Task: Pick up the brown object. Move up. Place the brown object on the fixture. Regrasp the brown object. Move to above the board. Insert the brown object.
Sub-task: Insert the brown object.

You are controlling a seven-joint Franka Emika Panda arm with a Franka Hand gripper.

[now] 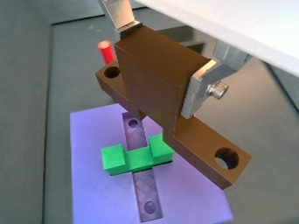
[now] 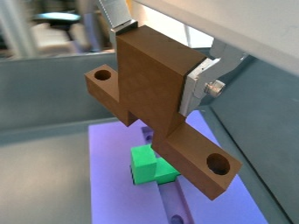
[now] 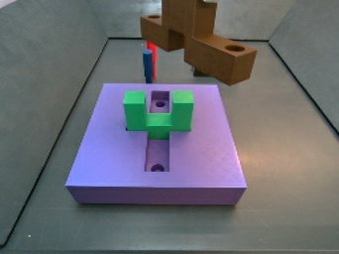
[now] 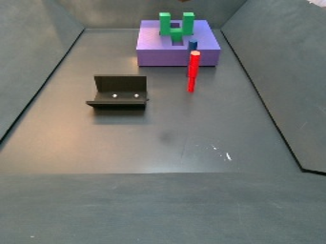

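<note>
The brown object (image 1: 152, 74) is a bar with a round hole at each end and a thick upright block in its middle. My gripper (image 1: 160, 61) is shut on that block, one silver finger on each side, as both wrist views show (image 2: 162, 59). It hangs in the air over the purple board (image 1: 91, 131), above the groove and the green U-shaped block (image 1: 117, 159). In a side view the brown object (image 3: 212, 55) floats above the board's far end (image 3: 106, 139). The fixture (image 4: 117, 92) stands apart on the floor, with nothing on it.
A red and a blue upright post (image 3: 150, 60) stand on the floor just beyond the board, close below the held piece; the red one also shows in the wrist view (image 1: 107, 50) and beside the board (image 4: 193, 71). Grey walls ring the floor.
</note>
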